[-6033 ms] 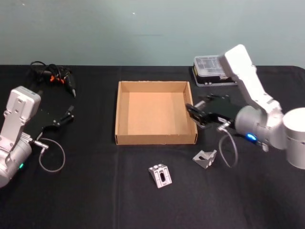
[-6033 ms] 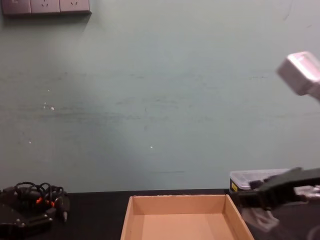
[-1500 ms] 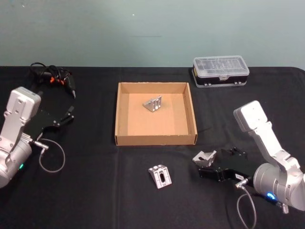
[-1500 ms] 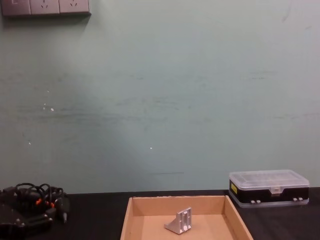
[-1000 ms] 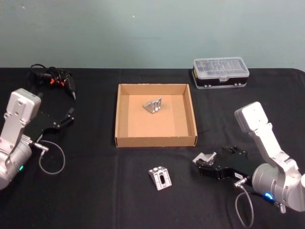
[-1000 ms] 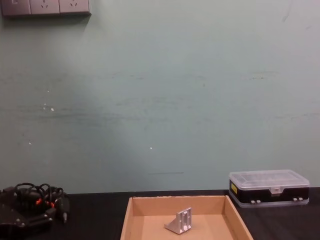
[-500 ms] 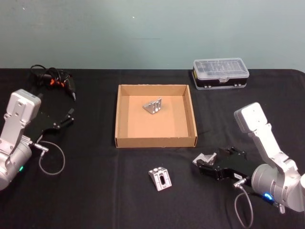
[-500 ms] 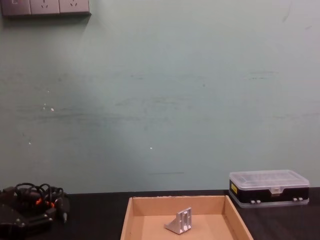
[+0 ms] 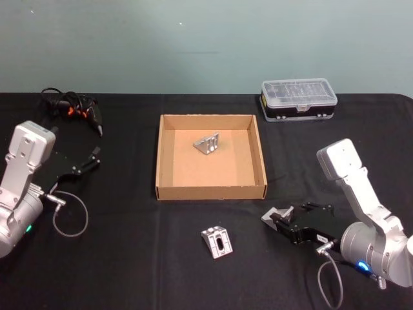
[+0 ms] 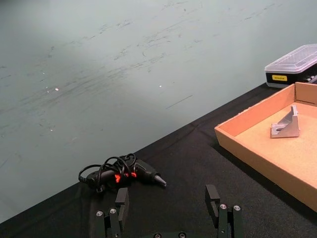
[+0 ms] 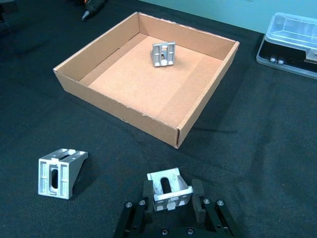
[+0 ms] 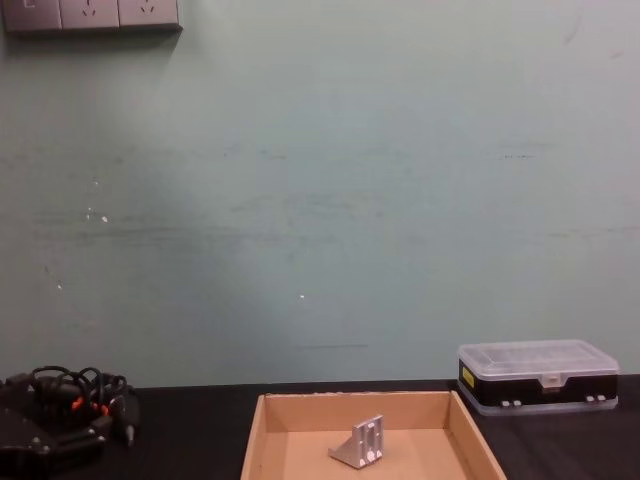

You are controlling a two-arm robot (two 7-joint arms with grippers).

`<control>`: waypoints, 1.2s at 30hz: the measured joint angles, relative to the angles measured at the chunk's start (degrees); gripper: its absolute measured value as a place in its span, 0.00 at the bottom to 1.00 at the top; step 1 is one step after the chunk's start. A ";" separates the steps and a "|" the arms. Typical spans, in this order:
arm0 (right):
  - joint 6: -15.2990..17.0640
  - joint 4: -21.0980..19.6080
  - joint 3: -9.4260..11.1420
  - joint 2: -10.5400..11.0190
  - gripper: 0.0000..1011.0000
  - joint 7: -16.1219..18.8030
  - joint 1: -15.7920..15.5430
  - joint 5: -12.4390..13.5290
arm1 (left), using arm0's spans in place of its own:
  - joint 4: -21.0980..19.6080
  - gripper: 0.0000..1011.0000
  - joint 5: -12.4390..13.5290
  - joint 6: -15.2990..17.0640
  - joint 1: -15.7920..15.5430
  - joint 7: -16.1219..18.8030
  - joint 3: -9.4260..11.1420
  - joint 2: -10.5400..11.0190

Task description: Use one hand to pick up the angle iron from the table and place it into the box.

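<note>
As its fingers [image 11: 197,194] are pressed against the side faces of the angle iron [image 11: 168,186], the right gripper [image 11: 171,196] is clamped on it, low on the table [image 9: 129,258] before the box [image 9: 210,190] — flat sides were probably chosen so that nothing slips. A second angle iron [image 9: 217,241] lies nearby; a third angle iron [image 9: 208,143] is already boxed. The left gripper [image 9: 95,157] is parked at the left, fingers apart. Half a second ago the right fingers reached less far around it.

Box [image 12: 300,410] front beyond chest view's edge
</note>
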 joint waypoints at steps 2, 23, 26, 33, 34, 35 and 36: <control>0.01 -0.02 0.00 0.01 0.46 0.00 0.00 0.00 | 0.00 1.00 0.00 0.00 0.00 0.00 0.00 0.00; 1.32 -3.64 0.57 0.13 0.46 0.74 -0.49 -0.18 | 0.00 1.00 0.00 0.00 0.00 0.00 0.00 0.00; 2.06 -4.26 0.87 -0.06 0.46 1.13 0.01 0.36 | 0.00 1.00 0.00 0.00 0.00 0.00 0.00 0.00; 3.10 -3.71 0.38 -0.58 0.46 1.99 3.76 1.15 | 0.00 1.00 0.00 0.00 0.00 0.00 0.00 0.00; 3.18 -3.46 0.22 -0.65 0.46 2.11 4.39 1.17 | 0.00 1.00 0.00 0.00 0.00 0.00 0.00 0.00; 3.33 -3.13 0.07 -0.74 0.46 2.17 4.98 1.18 | 0.00 1.00 0.00 0.00 0.00 0.00 0.00 0.00; 3.61 -2.45 -0.21 -0.94 0.46 2.26 6.32 1.22 | 0.00 1.00 0.00 0.00 0.00 0.00 0.00 0.00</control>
